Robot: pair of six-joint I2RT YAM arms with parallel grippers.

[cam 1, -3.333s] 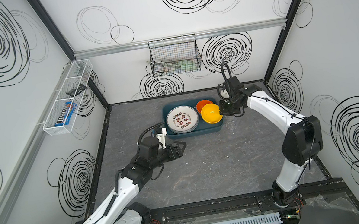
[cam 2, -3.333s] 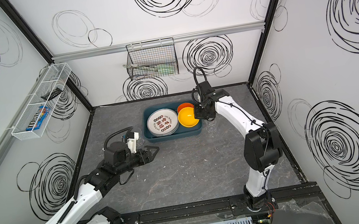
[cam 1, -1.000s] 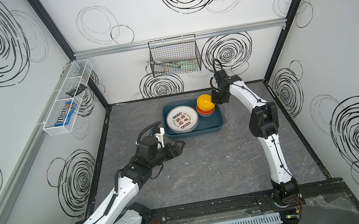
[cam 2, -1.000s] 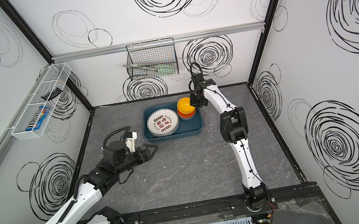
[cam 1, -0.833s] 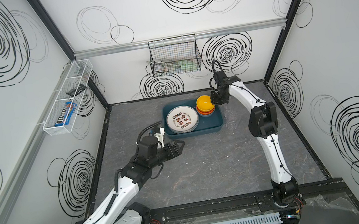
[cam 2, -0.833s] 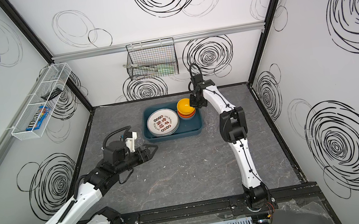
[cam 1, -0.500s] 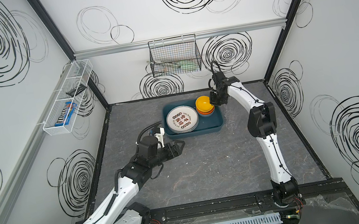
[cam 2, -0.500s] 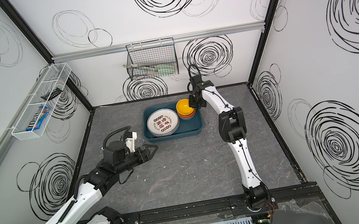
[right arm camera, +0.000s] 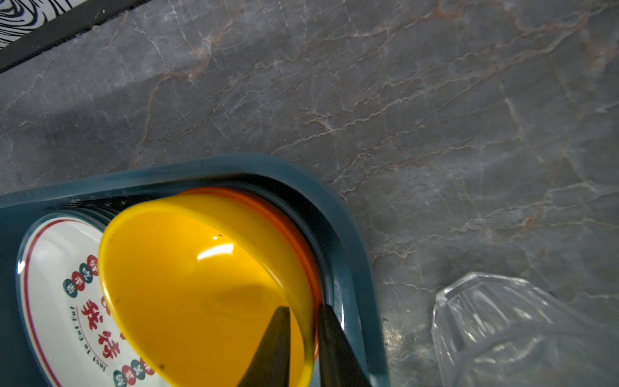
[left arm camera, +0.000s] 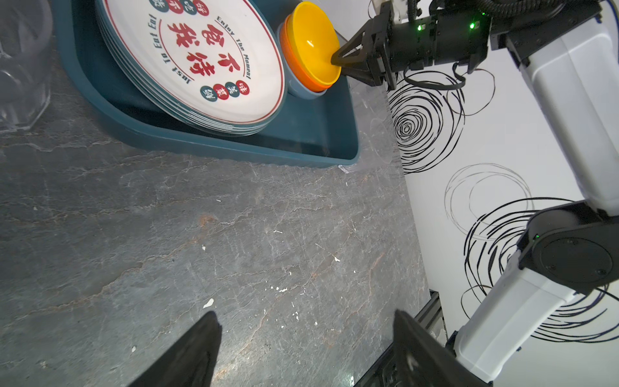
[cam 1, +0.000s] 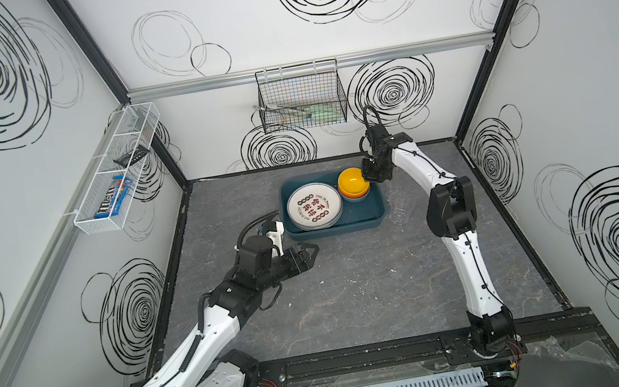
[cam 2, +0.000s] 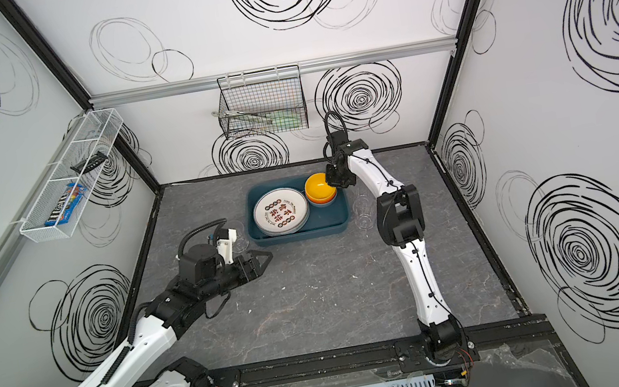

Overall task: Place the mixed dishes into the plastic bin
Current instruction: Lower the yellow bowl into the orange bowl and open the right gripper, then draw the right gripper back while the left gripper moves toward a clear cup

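Three bowls (left arm camera: 299,92) nested in plastic bin (cam 1: 338,228) corner, yellow bowl (right arm camera: 201,284) topmost, rim straddled by right gripper (right arm camera: 303,307); pinch cannot be told; left gripper (left arm camera: 306,321) spread, empty. Bowl judged light, stiff, slick; rim hold advised.

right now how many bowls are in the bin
3, nested in one stack in the far right corner of the bin, beside the plates: yellow bowl on top, orange bowl under it, blue bowl at the bottom. The stack may hide more.
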